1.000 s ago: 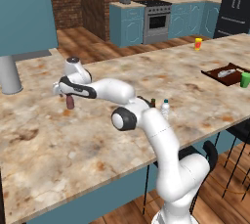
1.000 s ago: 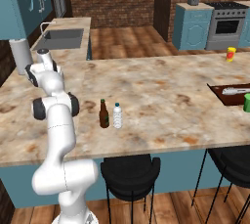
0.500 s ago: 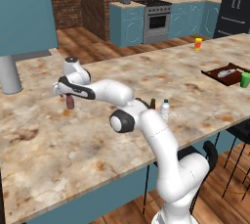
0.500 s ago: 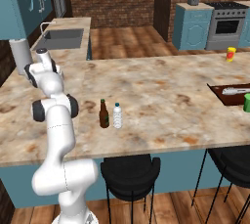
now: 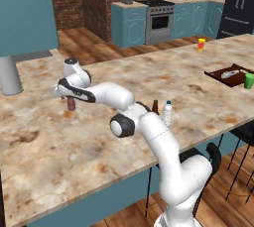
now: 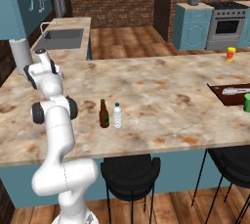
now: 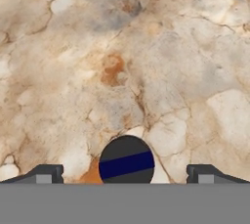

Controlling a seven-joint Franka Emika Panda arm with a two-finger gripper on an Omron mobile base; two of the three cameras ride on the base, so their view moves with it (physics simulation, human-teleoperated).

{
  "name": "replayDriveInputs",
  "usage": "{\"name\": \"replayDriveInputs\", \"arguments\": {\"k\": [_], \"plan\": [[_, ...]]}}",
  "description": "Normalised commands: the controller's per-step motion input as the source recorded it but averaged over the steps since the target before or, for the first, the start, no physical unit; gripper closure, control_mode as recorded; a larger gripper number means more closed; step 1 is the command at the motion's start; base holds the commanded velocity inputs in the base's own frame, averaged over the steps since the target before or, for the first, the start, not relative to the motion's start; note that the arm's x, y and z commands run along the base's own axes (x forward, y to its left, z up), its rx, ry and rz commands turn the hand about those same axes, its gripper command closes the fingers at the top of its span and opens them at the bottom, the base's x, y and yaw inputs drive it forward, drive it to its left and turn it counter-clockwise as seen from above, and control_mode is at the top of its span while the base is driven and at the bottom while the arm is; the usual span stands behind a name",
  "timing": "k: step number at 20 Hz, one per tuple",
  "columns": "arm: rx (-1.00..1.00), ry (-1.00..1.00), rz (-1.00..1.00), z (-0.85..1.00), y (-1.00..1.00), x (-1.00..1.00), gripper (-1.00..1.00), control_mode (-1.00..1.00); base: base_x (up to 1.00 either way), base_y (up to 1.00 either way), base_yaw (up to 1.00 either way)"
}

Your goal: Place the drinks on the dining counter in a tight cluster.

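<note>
While the hand (image 7: 126, 175) hung over the can (image 7: 126, 163), its fingers (image 7: 43, 174) stood wide apart, one on each side of the can's round top, grasping nothing. Hand view looked straight down on that top: dark disc with a blue band, marbled worktop (image 7: 146, 61) under it. Left base view: can (image 5: 71, 104) stood upright on the worktop (image 5: 59, 146), just under the hand (image 5: 66, 93), well apart from the other two drinks. Brown bottle (image 6: 103, 114) and water bottle (image 6: 117, 116) stood upright just beside each other, near the front edge, brown one on the left in the right base view. Further along, a dark tray (image 6: 229, 94) with a green cup (image 6: 247, 102) at its near corner. Beyond that, a yellow-and-red container (image 6: 230, 54) near the far edge.
</note>
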Motion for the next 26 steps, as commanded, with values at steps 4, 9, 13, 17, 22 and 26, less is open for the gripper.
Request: {"name": "replayDriveInputs", "arguments": {"k": [4,9,13,17,22,26], "plan": [[0.0,0.01,0.0,0.0,0.0,0.17,-1.0,-1.0,0.0,0.0,0.0],[0.0,0.01,0.0,0.0,0.0,0.09,-1.0,-1.0,0.0,0.0,0.0],[0.0,0.01,0.0,0.0,0.0,0.0,-1.0,-1.0,0.0,0.0,0.0],[0.0,0.02,0.0,-0.05,0.0,0.0,-1.0,-1.0,0.0,0.0,0.0],[0.0,0.04,0.0,-0.02,0.0,0.0,-1.0,-1.0,0.0,0.0,0.0],[0.0,0.0,0.0,0.0,0.0,-0.01,-1.0,-1.0,0.0,0.0,0.0]]}}
